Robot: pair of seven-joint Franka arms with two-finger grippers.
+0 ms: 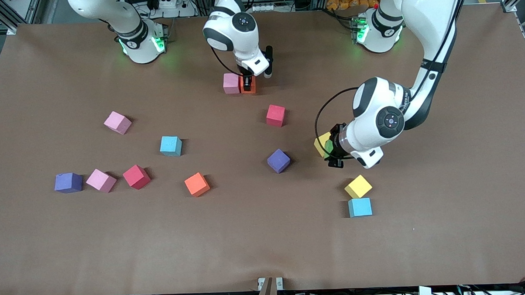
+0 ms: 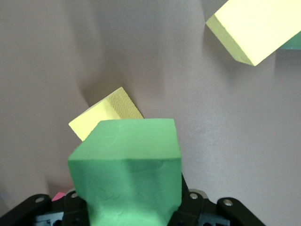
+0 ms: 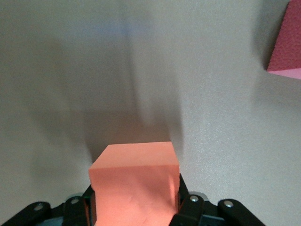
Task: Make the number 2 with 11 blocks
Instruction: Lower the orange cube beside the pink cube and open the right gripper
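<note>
The right end effector (image 1: 247,80) is gripping an orange cube (image 1: 248,85), its fingers closed on the cube's sides, low over the desk (image 1: 266,243) close to the robot bases. In the front view the orange cube is sitting right beside a pink cube (image 1: 231,83), apparently touching it. These two look like the start of the number 2, so I judge the step in hand to be placing the second cube of one row. Whether the orange cube is already resting on the desk I cannot tell.

The left end effector (image 1: 332,150) is clamping a green cube (image 2: 129,165) and hanging just over a yellow cube (image 1: 321,143), toward the left arm's end of the desk.

The other cubes are lying loose, some of them close together:
- a red one (image 1: 276,115)
- a purple one (image 1: 278,160)
- a light blue one (image 1: 171,146)
- a second yellow one (image 1: 358,186), touching another light blue one (image 1: 360,207)

Next, the right arm would need to let go squarely against the pink cube, and the left would need to carry green across to the row.

The front view is hiding almost all of the green cube under the left wrist; the left wrist view is showing it plainly, gripped low on its sides. The right wrist view is showing the orange cube (image 3: 136,181) clamped, with only a pink corner (image 3: 286,47) of another cube at the edge. Only the front view is showing the two cubes side by side.
</note>
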